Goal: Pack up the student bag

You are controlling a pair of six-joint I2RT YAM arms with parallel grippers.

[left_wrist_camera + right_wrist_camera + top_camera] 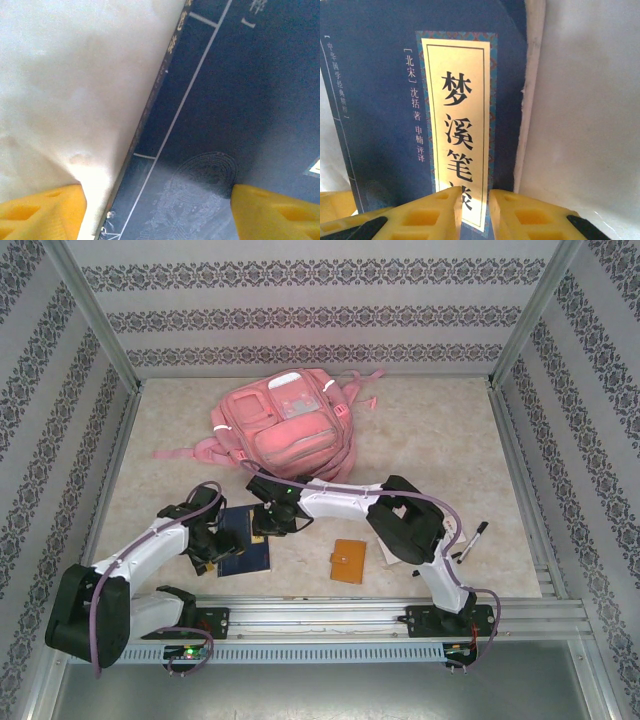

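Pink student bag point(285, 432), zip pockets, straps splayed.

You'll see a dark blue paperback book point(248, 552) lower left, a tan leather wallet point(349, 561) centre, and a black pen point(473, 541) right.

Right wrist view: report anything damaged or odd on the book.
The book looks worn along its right edge in this view: the white pages jut past the dark blue cover, and their edge is ragged, with a small nick partway down. Nothing else stands out.
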